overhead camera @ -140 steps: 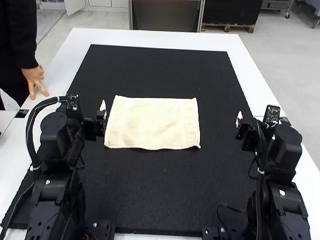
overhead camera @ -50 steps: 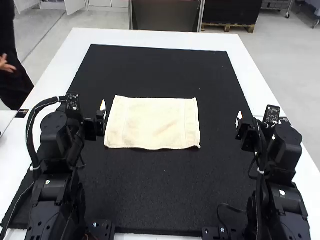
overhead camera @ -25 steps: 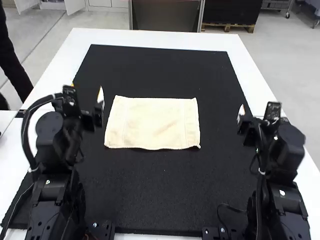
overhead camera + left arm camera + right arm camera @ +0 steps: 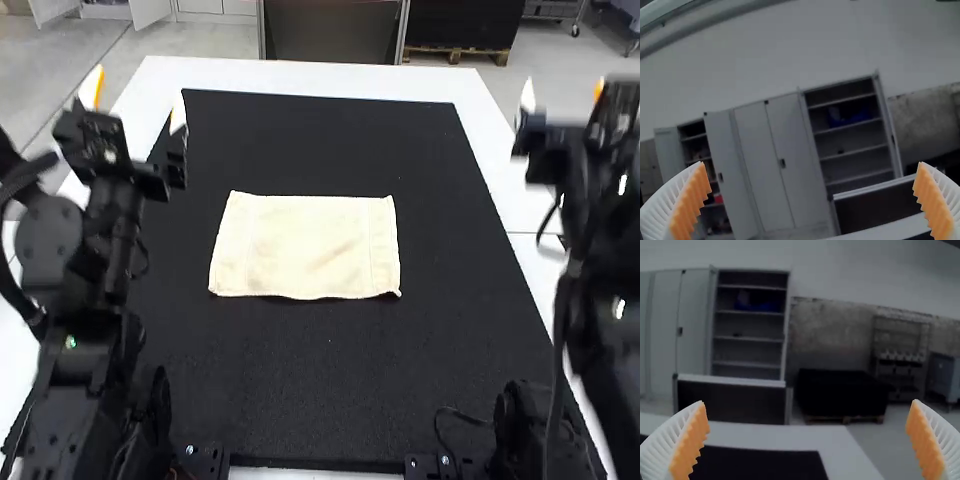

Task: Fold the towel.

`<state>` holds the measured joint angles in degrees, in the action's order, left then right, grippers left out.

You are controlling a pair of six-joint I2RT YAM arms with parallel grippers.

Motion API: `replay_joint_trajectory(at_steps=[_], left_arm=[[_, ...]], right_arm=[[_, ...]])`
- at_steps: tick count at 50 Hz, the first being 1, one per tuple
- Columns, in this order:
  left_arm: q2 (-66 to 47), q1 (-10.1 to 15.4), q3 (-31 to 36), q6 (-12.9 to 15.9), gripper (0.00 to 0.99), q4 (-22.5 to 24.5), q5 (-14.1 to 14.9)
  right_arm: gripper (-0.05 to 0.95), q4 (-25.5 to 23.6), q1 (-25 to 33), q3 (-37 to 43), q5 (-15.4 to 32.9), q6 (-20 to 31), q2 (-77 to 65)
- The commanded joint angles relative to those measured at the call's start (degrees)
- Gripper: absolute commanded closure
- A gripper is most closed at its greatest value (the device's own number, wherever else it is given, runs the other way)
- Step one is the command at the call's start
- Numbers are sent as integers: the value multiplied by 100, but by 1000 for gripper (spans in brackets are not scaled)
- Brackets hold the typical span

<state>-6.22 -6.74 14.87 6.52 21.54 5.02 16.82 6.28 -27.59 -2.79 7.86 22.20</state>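
The towel (image 4: 305, 245) lies flat on the black mat (image 4: 330, 380), its long axis running left to right — nearer the left gripper (image 4: 137, 92) than the right gripper (image 4: 564, 92), both spread wide

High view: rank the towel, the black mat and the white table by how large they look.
1. White table, extending past the mat.
2. Black mat.
3. Cream towel, lying well inside the mat's edges.
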Motion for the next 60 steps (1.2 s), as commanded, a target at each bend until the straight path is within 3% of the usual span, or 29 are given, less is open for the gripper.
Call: replay_joint_trajectory(at_steps=[1,7,11,20,23,29,33,36,38,41,45,48,52,57,60], left_arm=[[-881,-46,807,59,46,61,-212],[-2472,-20,1659,-652,43,43,-335],[-3571,-55,2134,-828,38,52,-335],[-5513,-20,2652,-1285,39,658,-458],[-5996,-20,2705,-1329,38,782,-730],[-6866,-11,2705,-1470,38,931,-1126],[-7227,-2,2617,-1443,36,931,-1433],[-7394,33,2529,-1285,36,1054,-1468],[-7499,59,2441,-1127,36,1089,-1442],[-7605,129,2301,-881,36,1116,-1003],[-7737,182,2230,-872,38,1063,-783],[-7921,226,2266,-863,38,764,-405],[-8167,270,2415,-732,38,281,-203],[-8448,208,2520,-661,38,8,87],[-8554,147,2591,-661,38,-106,404]], right_arm=[[-8,-161,84,-906,120,-267,1305],[-8,-495,75,-1705,94,-443,2658],[-8,-469,84,-2022,120,-452,3397],[-8,-153,48,-2127,358,-443,4856],[-5,50,40,-2083,674,-346,5251],[-2,594,66,-1811,683,-171,5778],[-2,990,66,-1582,701,-162,5937],[-2,1254,75,-1477,744,-171,6033],[-3,1280,84,-1442,824,-171,6104],[-2,1254,66,-1442,868,-179,6262],[-2,1095,13,-1530,569,-188,6526],[-2,612,-66,-1705,68,-214,6789],[-10,-82,-189,-2004,-257,-206,7097],[-10,-223,-259,-2189,-477,-214,7299],[-8,-293,-312,-2285,-671,-206,7343]])
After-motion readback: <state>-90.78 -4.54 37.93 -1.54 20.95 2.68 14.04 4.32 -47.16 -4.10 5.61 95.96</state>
